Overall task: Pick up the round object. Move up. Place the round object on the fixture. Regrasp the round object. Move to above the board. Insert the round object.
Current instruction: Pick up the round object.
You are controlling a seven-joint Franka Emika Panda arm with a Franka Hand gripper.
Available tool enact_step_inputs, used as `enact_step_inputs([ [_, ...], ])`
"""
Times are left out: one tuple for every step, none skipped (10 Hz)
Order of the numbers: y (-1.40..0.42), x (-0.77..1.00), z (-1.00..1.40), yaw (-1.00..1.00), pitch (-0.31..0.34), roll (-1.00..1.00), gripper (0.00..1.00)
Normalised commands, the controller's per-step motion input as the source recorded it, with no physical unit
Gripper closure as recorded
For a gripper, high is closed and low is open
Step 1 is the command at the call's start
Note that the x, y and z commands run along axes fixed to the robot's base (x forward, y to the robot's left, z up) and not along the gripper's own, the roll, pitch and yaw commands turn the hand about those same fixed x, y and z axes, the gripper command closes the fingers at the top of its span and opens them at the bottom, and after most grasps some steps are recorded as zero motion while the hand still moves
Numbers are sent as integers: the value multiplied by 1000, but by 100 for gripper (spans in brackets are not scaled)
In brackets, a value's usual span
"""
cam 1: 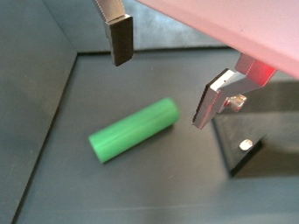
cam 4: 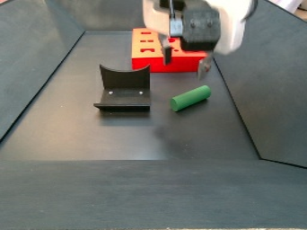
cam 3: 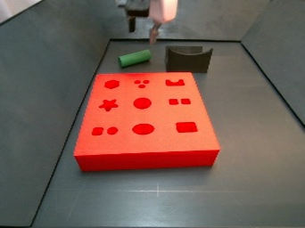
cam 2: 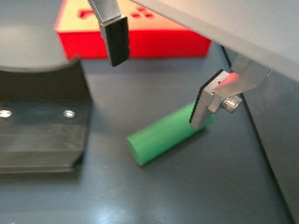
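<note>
While both side views take in the whole dark surface (cam 3: 155, 191), only one of them shows the full top of the board (cam 3: 145, 120), a big red block with circle, star, square and crown cut-outs. From the opposite end, just a slice of its red edge (cam 4: 168, 54) shows behind the arm, at about 2 o'clock from the fixture (cam 4: 122, 87). That view shows the fixture's base plate and upright, while the other shows only its dark curved-notch face (cam 3: 188, 57), beyond the board's far edge at about 1 o'clock. A wrist view also catches the board's red side (cam 2: 122, 39) and the fixture's base plate with two screws (cam 2: 41, 122); another shows only a corner of the plate (cam 1: 247, 149).

The round object (cam 3: 132, 59) lies flat on the surface, at 9 o'clock from the fixture and apart from it; in the opposite side view it (cam 4: 188, 98) lies at 3 o'clock from the fixture.

The hand (cam 1: 162, 79) hangs over the green peg (cam 1: 132, 130) with its silver plates spread wide, holding nothing. In a wrist view one finger (cam 2: 208, 105) overlaps the peg's end (cam 2: 163, 137); it does not touch the peg. The other finger (cam 2: 114, 39) is well clear of it.
</note>
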Motion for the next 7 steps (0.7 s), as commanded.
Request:
enact_step_inputs([
  [54, -349, -851, -260, -180, 29, 0],
  [197, -329, -786, -229, -156, 0, 0],
  [63, -677, -706, -249, -209, 0, 0],
  [20, -591, -591, -260, -203, 0, 0],
  [40, -517, -471, -263, -200, 0, 0],
  [29, -383, -269, -229, -170, -7, 0],
  [6, 0, 0, -77, 0, 0, 0],
])
